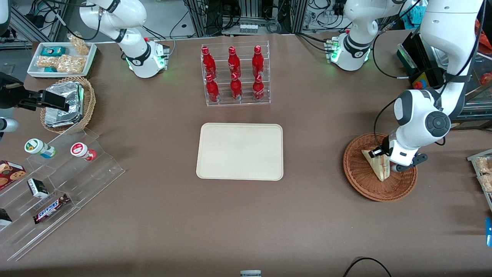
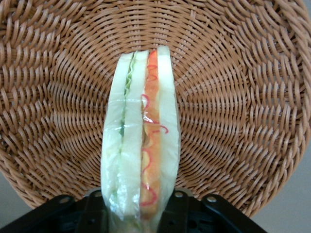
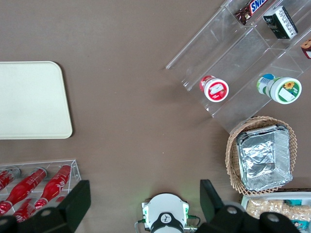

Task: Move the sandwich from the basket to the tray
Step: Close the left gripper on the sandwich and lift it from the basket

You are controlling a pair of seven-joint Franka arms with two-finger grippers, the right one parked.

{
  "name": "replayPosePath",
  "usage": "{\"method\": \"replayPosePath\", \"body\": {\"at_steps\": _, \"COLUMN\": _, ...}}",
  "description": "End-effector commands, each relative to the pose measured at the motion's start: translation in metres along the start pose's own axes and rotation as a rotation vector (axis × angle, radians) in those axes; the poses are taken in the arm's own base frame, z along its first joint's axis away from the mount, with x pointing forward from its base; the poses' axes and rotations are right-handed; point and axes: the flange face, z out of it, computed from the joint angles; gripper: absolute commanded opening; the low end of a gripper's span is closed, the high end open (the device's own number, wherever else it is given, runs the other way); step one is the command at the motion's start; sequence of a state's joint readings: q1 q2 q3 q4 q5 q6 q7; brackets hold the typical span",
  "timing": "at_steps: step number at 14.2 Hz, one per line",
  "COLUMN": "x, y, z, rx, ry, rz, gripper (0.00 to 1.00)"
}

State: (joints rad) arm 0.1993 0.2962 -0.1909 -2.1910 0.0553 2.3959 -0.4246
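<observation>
Down at the working arm's end of the worktop, the gripper sits in the basket at the sandwich; the tray lies well apart. Wrist view: the sandwich stands on edge over the basket, entering the gripper; whether the jaws clamp it, I cannot tell.

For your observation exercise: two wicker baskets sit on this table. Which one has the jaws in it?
The wide, shallow reddish-brown basket holding the sandwich; the gripper is down at that sandwich. The deeper, paler basket holds foil packets.
</observation>
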Motion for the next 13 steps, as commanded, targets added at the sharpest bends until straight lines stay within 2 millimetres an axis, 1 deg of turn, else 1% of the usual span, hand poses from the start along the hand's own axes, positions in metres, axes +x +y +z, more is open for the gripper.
{"method": "replayPosePath", "body": {"at_steps": 1, "x": 0.007, "y": 0.002, "z": -0.010, "rx": 0.002, "ry": 0.014, "rz": 0.003, "gripper": 0.24}}
{"method": "replayPosePath", "body": {"at_steps": 3, "x": 0.010, "y": 0.008, "z": -0.023, "rx": 0.020, "ry": 0.000, "rz": 0.026, "gripper": 0.22}}
{"method": "replayPosePath", "body": {"at_steps": 4, "x": 0.008, "y": 0.015, "z": -0.029, "rx": 0.027, "ry": -0.007, "rz": 0.047, "gripper": 0.22}}
{"method": "replayPosePath", "body": {"at_steps": 5, "x": 0.000, "y": 0.031, "z": -0.037, "rx": 0.037, "ry": -0.013, "rz": 0.078, "gripper": 0.21}}
{"method": "replayPosePath", "body": {"at_steps": 7, "x": -0.017, "y": 0.062, "z": -0.047, "rx": 0.055, "ry": -0.028, "rz": 0.137, "gripper": 0.21}}
{"method": "replayPosePath", "body": {"at_steps": 8, "x": -0.026, "y": 0.081, "z": -0.052, "rx": 0.070, "ry": -0.045, "rz": 0.172, "gripper": 0.21}}
{"method": "replayPosePath", "body": {"at_steps": 10, "x": -0.054, "y": 0.126, "z": -0.059, "rx": 0.102, "ry": -0.083, "rz": 0.241, "gripper": 0.21}}
{"method": "replayPosePath", "body": {"at_steps": 11, "x": -0.077, "y": 0.158, "z": -0.061, "rx": 0.114, "ry": -0.093, "rz": 0.276, "gripper": 0.21}}
{"method": "replayPosePath", "body": {"at_steps": 12, "x": -0.099, "y": 0.185, "z": -0.065, "rx": 0.123, "ry": -0.088, "rz": 0.300, "gripper": 0.21}}
{"method": "replayPosePath", "body": {"at_steps": 13, "x": -0.115, "y": 0.214, "z": -0.074, "rx": 0.104, "ry": -0.072, "rz": 0.298, "gripper": 0.21}}
